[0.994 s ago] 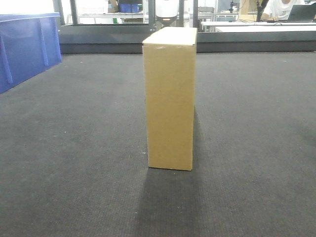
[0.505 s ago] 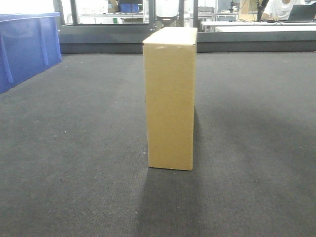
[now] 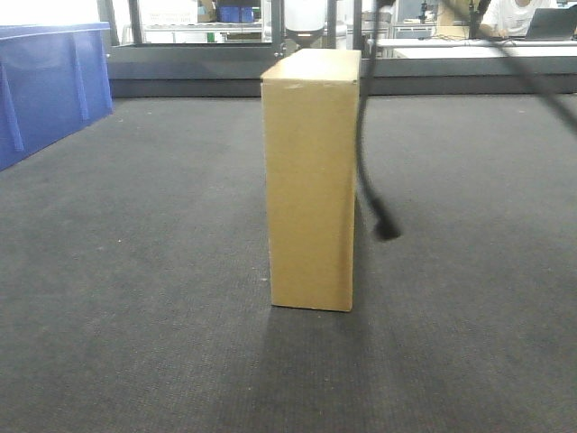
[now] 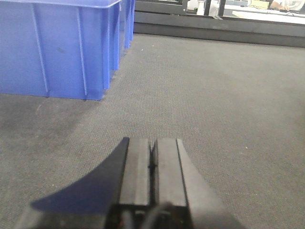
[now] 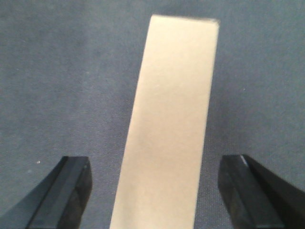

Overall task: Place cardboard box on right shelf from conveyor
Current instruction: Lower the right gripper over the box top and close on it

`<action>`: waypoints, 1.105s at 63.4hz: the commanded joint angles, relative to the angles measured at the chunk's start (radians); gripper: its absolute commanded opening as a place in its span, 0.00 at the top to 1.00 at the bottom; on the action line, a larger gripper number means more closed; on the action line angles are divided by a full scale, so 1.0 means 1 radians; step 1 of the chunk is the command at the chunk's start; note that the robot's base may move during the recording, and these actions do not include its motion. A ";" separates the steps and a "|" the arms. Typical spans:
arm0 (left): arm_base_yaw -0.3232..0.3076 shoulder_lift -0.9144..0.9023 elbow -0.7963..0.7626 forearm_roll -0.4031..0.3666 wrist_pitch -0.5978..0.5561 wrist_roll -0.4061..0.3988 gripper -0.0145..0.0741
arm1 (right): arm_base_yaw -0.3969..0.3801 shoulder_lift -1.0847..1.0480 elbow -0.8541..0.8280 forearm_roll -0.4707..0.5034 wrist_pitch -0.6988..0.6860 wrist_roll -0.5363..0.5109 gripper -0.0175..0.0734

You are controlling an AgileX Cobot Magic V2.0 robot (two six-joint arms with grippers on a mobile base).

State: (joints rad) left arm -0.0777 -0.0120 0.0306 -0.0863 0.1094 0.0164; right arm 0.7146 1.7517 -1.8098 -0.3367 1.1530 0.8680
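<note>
The cardboard box (image 3: 311, 180) stood upright on its narrow end on the conveyor (image 3: 135, 271), about midway between the belt's left and right edges. No end effector touched it. A blue bin (image 3: 45, 81) sat at the far left corner of the belt, well apart from the box.

The right end effector (image 5: 156, 162) was spread wide above the box, one finger (image 5: 71, 191) on each side of its slim top face, both clear of the cardboard. The left end effector (image 4: 152, 143) was closed with its fingers pressed together on nothing, low over bare belt near the bin.

A blurred dark strand (image 3: 374, 194) hung just right of the box, possibly a cable.
</note>
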 commanded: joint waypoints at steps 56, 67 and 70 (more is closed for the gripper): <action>-0.004 -0.012 -0.003 -0.005 -0.082 -0.005 0.97 | -0.002 0.066 -0.032 -0.098 -0.038 0.139 0.11; -0.004 -0.012 -0.003 -0.005 -0.082 -0.005 0.97 | -0.005 0.093 -0.023 -0.090 -0.034 0.139 0.11; -0.004 -0.012 -0.003 -0.005 -0.082 -0.005 0.97 | -0.012 0.097 -0.008 -0.086 -0.037 0.139 0.11</action>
State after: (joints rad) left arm -0.0777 -0.0120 0.0306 -0.0863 0.1094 0.0164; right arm 0.7127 1.8966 -1.8043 -0.3904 1.1481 1.0069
